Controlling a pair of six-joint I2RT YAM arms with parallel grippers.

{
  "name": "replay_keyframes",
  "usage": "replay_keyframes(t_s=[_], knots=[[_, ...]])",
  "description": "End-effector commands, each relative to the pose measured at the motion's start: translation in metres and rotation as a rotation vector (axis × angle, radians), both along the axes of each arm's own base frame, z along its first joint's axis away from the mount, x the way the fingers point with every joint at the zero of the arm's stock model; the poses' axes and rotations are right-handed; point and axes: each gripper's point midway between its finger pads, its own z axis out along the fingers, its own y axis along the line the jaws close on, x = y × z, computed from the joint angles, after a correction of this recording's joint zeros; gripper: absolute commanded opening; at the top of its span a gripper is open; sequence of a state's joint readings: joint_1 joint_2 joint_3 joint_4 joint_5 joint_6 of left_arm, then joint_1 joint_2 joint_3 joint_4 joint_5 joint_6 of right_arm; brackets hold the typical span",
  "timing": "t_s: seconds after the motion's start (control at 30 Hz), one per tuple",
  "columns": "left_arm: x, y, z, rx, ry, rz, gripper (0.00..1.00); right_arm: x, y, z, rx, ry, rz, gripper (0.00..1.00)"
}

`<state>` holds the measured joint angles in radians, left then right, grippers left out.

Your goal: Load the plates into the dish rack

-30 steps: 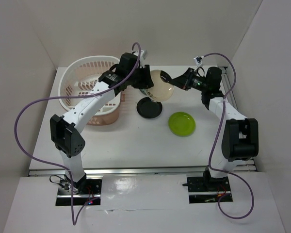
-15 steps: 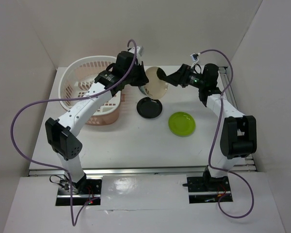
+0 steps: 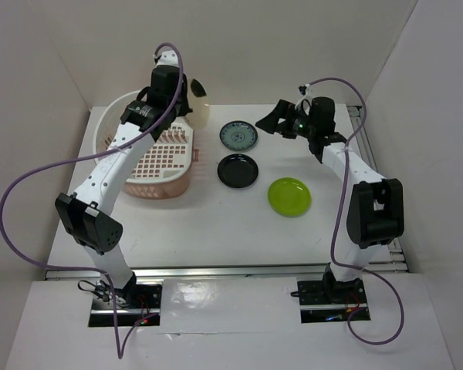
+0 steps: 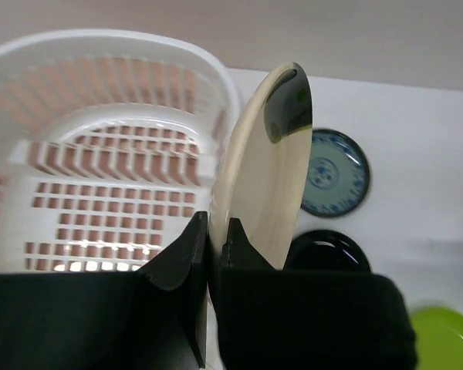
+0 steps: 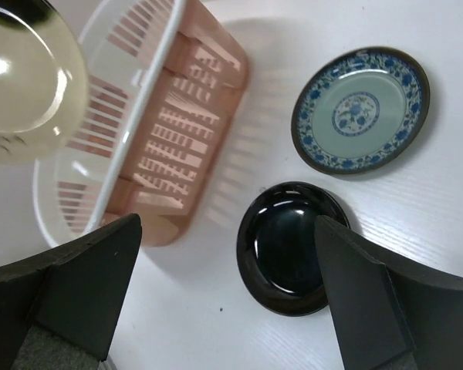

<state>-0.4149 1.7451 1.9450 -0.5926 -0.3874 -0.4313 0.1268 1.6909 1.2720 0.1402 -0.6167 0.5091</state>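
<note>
Cream plate (image 4: 266, 177), pinched in left jaws, has swung beside the dish rack (image 4: 100, 42); right jaws wide.

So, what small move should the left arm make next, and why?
Probably shift the left end effector a little toward the middle of the dish rack before lowering. It grips the cream plate on edge, and the plate seems to hang above the rim, not the floor.
</note>
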Motion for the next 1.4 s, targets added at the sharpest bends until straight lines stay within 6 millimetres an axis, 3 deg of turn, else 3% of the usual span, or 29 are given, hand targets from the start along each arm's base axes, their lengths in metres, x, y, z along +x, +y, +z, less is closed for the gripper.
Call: replay_keyframes(t_s=[0.0, 0.07, 0.17, 0.27, 0.43, 0.53, 0.77, 0.83, 0.87, 1.03, 1.2, 1.37], knots=[[0.015, 0.05, 0.041, 0.137, -0.131, 0.102, 0.0, 0.01, 0.007, -0.001, -0.126, -0.005, -0.045, 1.0], [0.023, 0.078, 0.043, 0.196, -0.146, 0.152, 0.0, 0.013, 0.01, -0.016, -0.153, 0.028, -0.048, 1.0], [0.035, 0.099, 0.026, 0.255, -0.128, 0.145, 0.0, 0.012, 0.016, -0.021, -0.155, 0.038, -0.037, 1.0], [0.044, 0.135, 0.032, 0.346, -0.16, 0.18, 0.0, 0.009, 0.024, -0.033, -0.145, 0.064, -0.01, 1.0], [0.053, 0.17, 0.018, 0.438, -0.135, 0.226, 0.0, 0.008, 0.032, -0.046, -0.134, 0.087, 0.016, 1.0], [0.055, 0.179, -0.003, 0.536, -0.096, 0.23, 0.0, 0.006, 0.035, -0.05, -0.123, 0.104, 0.032, 1.0], [0.048, 0.194, -0.024, 0.672, -0.083, 0.254, 0.0, 0.007, 0.038, -0.054, -0.117, 0.114, 0.051, 1.0], [0.046, 0.197, -0.018, 0.677, -0.108, 0.271, 0.0, 0.007, 0.038, -0.054, -0.117, 0.114, 0.051, 1.0], [0.045, 0.197, -0.029, 0.695, -0.091, 0.261, 0.0, 0.007, 0.037, -0.055, -0.123, 0.108, 0.054, 1.0], [0.041, 0.218, -0.034, 0.685, -0.085, 0.304, 0.0, 0.007, 0.039, -0.063, -0.123, 0.126, 0.065, 1.0], [0.042, 0.234, -0.041, 0.653, -0.075, 0.338, 0.0, 0.007, 0.04, -0.059, -0.117, 0.118, 0.073, 1.0], [0.047, 0.237, -0.048, 0.649, -0.069, 0.334, 0.0, 0.009, 0.042, -0.059, -0.12, 0.11, 0.084, 1.0]])
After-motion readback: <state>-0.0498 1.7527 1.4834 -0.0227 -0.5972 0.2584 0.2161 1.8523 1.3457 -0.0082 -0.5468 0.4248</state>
